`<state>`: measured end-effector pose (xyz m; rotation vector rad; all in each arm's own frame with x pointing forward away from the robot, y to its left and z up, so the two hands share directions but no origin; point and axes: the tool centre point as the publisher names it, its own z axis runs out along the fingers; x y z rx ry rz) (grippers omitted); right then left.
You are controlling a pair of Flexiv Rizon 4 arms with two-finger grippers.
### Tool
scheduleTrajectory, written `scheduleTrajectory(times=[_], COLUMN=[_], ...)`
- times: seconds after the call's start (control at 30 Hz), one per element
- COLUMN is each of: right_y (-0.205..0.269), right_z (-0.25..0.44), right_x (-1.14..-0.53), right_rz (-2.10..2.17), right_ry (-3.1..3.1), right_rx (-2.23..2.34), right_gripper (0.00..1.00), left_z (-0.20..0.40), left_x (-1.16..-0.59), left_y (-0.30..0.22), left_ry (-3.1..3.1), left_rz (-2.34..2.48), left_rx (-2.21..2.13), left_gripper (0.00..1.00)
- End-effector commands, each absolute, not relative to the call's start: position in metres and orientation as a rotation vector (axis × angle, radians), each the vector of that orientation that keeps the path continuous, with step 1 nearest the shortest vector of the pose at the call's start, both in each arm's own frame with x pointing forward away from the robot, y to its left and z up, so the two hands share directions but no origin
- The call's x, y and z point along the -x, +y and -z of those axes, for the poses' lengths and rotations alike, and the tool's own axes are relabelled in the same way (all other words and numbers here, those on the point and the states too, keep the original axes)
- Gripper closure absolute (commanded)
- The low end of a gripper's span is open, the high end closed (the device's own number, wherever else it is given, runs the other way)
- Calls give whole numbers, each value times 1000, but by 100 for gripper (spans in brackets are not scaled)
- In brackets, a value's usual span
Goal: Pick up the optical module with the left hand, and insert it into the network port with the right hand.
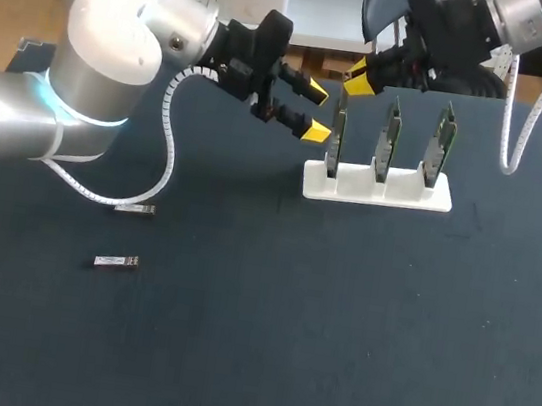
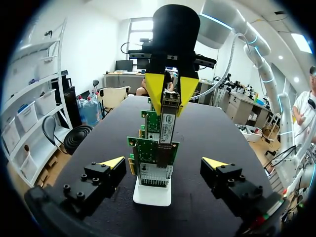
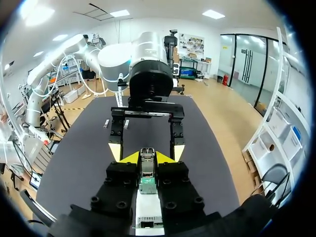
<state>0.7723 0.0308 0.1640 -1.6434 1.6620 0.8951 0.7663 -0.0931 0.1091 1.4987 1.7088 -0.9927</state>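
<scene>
Dark, matte cloth covers the counter, flat and faintly fuzzy. Bulky rounded shells of brushed silver form the left arm, which enters over the counter's left far corner. A ribbed white cable loops beneath it. The right arm, silver and black, comes in over the far right corner.

Near the far edge, right of the middle, sits a white plastic stand, a low slotted block. Three thin green cards stand upright in it, side by side, each with a metal cage.

The left claw, black blocks with wedge-shaped yellow tips, hangs just beside the stand's left end. It is spread wide and holds nothing. The right claw hangs above the leftmost card, its tips pinching a slim silver metal module from two sides. The module points down at that card's top. Whether it has entered the port cannot be told.

Two more small silver modules lie flat near the left edge, one further back than the other, and apart from each other.
</scene>
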Motion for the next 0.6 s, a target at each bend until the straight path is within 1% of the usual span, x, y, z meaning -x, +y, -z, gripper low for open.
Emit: scheduleTrajectory(times=[0.03,0.6], right_y=[30,29], right_z=[-163,-163], right_x=[-771,-769], right_rz=[-891,-895], right_ry=[1667,1668], right_rx=[1639,1633], right_gripper=[100,100], left_z=[-110,-110], left_x=[-768,-768], left_y=[-94,-94], left_ry=[1713,1713], left_rz=[992,992], left_rx=[-1502,-1502], left_gripper=[0,0])
